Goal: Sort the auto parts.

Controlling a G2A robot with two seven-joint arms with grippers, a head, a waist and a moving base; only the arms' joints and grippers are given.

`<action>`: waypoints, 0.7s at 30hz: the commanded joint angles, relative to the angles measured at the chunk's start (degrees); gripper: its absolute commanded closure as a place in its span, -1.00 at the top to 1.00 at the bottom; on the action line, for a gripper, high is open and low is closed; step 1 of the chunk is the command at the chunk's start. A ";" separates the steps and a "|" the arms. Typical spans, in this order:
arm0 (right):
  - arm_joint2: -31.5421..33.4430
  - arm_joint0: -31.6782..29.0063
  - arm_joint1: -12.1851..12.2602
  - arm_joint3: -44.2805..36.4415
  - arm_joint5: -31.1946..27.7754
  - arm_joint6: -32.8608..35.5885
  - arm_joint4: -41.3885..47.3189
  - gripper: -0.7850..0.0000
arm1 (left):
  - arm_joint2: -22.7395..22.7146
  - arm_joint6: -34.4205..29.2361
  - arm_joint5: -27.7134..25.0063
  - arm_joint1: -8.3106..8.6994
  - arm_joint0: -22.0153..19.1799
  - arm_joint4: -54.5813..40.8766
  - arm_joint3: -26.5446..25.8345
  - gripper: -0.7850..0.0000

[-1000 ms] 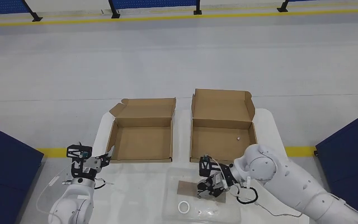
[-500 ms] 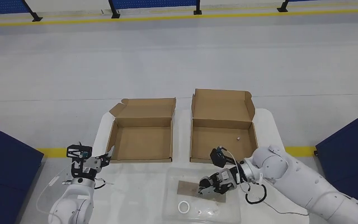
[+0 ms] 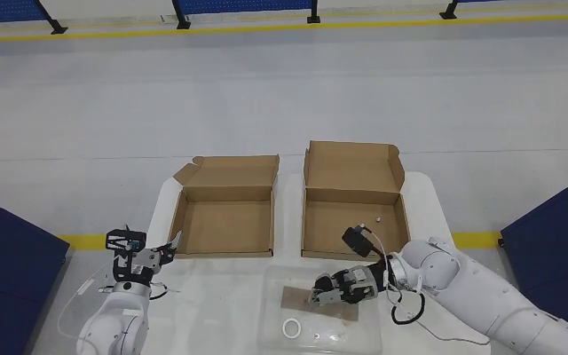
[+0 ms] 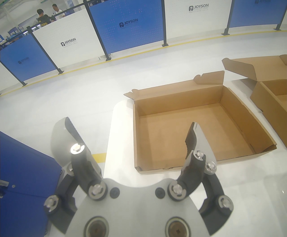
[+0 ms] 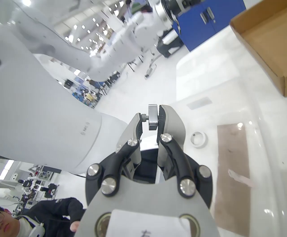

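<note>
Top view: sorting early. One small piece in right box, ring in tray. Right gripper clamps metal part; left gripper wide open, holds nothing.

Blue-and-white partition panels, yellow floor line, blue cabinet near the table

Logo print on partition panels
</note>
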 commanded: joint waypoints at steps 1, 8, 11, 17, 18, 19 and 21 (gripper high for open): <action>-0.64 0.40 0.77 -0.93 -0.37 -0.36 4.51 -1.00 | 0.00 0.00 0.00 0.00 0.00 0.00 0.00 1.00; -1.95 1.06 2.69 -5.46 -0.37 -0.35 17.84 -1.00 | 0.00 0.00 0.00 0.00 0.00 0.00 0.00 1.00; -2.40 1.70 3.12 -6.51 -0.37 -0.35 20.66 -1.00 | 0.00 0.00 0.00 0.00 0.00 0.00 0.00 1.00; -2.81 2.83 3.42 -5.49 -0.37 -0.35 18.56 -1.00 | 0.00 0.00 0.00 0.00 0.00 0.00 0.00 1.00; -2.81 2.83 3.42 -5.49 -0.37 -0.35 18.56 -1.00 | 0.00 0.00 0.00 0.00 0.00 0.00 0.00 1.00; -2.81 2.83 3.42 -5.49 -0.37 -0.35 18.56 -1.00 | 0.00 0.00 0.00 0.00 0.00 0.00 0.00 1.00; -2.81 2.83 3.42 -5.49 -0.37 -0.35 18.56 -1.00 | 0.00 0.00 0.00 0.00 0.00 0.00 0.00 1.00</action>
